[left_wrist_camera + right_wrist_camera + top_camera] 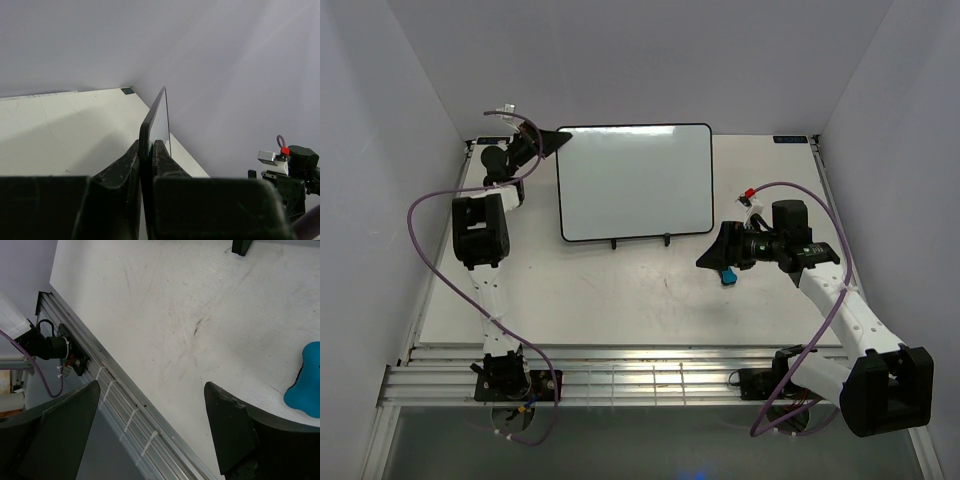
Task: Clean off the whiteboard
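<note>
The whiteboard [635, 180] stands tilted on a thin black wire stand [640, 241] at the back middle of the table; its white face shows no marks. My left gripper [552, 141] is shut on the board's upper left corner; in the left wrist view the board's black rim [152, 117] runs edge-on between my fingers [125, 165]. My right gripper [720, 250] is open and empty, well above the table to the right of the board. The blue bone-shaped eraser [727, 276] lies on the table below it and shows at the right edge of the right wrist view [306, 380].
The table's front edge has metal rails [650, 375] with cable ties, also in the right wrist view [125, 405]. White walls close the left, back and right sides. The left arm's purple cable [430, 215] loops over the left side of the table.
</note>
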Controlling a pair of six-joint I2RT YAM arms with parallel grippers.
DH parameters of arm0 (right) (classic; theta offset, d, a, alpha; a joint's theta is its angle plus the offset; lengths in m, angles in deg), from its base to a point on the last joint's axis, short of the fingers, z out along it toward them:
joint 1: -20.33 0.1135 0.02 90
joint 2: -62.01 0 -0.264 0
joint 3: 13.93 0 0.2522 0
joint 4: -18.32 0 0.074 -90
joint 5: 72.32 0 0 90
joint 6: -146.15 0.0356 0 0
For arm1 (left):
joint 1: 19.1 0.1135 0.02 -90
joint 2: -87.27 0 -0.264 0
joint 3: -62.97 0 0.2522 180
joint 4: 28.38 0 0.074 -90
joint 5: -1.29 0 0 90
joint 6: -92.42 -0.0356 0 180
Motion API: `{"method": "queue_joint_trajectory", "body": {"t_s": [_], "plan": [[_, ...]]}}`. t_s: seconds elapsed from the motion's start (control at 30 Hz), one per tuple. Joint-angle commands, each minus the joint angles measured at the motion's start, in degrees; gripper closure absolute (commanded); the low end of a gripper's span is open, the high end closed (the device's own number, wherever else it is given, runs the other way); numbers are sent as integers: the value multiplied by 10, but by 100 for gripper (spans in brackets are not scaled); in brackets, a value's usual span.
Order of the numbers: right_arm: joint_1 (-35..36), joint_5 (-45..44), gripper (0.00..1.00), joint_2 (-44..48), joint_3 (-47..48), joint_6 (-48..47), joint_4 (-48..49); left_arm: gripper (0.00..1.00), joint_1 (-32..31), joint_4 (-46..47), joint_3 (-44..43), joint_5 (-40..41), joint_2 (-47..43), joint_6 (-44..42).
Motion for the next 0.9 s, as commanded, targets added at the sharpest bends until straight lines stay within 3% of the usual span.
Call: {"method": "queue_joint_trajectory", "body": {"t_s": [0.0,0.53,0.87], "plan": [[0,17,10,13,11,5,14,100,8,189,16,-40,-5,-81],[0,23,10,11,4,13,29,100,14,193,-92,-58,2,-38],[2,22,10,6,9,11,26,100,10,234,-90,-58,38,-85]]}}
